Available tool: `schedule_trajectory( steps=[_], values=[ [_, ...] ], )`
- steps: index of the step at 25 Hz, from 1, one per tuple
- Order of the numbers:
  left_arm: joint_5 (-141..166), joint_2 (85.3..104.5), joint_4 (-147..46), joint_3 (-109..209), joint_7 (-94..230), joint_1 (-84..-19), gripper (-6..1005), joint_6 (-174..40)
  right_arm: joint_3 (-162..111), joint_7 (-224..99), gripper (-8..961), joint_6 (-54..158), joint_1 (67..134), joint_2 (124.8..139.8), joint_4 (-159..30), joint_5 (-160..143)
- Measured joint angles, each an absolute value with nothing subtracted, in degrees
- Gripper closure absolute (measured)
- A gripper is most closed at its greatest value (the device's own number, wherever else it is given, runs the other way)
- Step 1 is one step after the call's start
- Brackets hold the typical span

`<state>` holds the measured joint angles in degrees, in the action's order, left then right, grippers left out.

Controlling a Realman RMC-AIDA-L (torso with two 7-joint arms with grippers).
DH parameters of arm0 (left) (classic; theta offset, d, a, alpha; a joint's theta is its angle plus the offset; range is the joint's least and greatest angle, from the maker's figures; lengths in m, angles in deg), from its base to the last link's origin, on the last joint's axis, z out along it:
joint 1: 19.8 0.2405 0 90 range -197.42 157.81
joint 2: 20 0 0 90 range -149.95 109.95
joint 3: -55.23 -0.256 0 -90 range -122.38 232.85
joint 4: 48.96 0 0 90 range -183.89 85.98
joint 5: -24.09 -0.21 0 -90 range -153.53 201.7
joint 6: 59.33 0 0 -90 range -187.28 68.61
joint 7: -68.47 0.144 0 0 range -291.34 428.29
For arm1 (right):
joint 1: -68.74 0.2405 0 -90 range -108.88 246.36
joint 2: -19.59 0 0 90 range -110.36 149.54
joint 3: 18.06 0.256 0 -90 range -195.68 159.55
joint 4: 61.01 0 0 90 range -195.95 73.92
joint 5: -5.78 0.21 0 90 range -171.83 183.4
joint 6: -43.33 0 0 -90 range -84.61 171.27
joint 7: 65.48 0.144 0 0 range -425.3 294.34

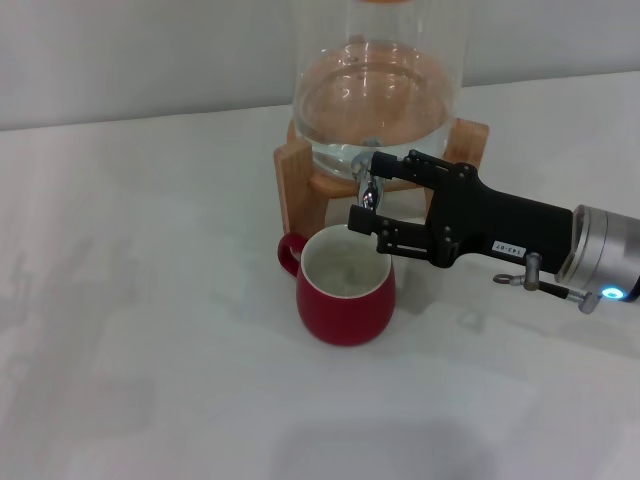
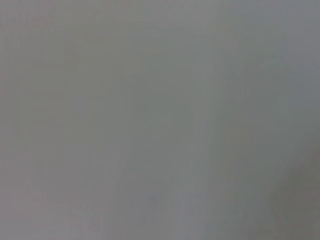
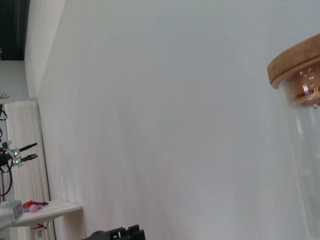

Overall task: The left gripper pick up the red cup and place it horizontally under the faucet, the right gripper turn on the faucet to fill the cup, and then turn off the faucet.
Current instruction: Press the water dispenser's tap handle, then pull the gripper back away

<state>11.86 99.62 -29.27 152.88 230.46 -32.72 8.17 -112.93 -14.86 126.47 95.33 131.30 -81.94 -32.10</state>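
The red cup [image 1: 345, 288] stands upright on the white table [image 1: 130, 330], just in front of the wooden stand [image 1: 296, 185], and its open mouth with the white inside faces up, directly below the faucet [image 1: 366, 186]. Its small loop handle points to the robot's left. The faucet is a small chrome spigot at the bottom front of the clear glass dispenser [image 1: 378, 95], which holds water and sits on the stand. The right gripper [image 1: 364, 192] reaches in from the robot's right side, low above the table, and its black jaws are placed on both sides of the faucet, one finger above it near the glass and the other lower, just over the rim of the cup; they are open around the faucet. Behind the black body with the white label, the silver wrist shows a small blue light. In the right wrist view, the wooden lid [image 3: 296, 67] of the dispenser is visible against a white wall. The left gripper does not appear, and the left wrist view shows only a plain grey surface.
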Motion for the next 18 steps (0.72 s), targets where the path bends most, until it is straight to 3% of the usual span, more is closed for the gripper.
schedule_trajectory(
  steps=[18],
  values=[
    [11.9, 99.59, -29.4, 153.0, 230.5, -32.7, 545, 8.1, -112.9, -14.4, 128, 131.5, 93.7, 131.29, -82.0, -32.6]
  ],
)
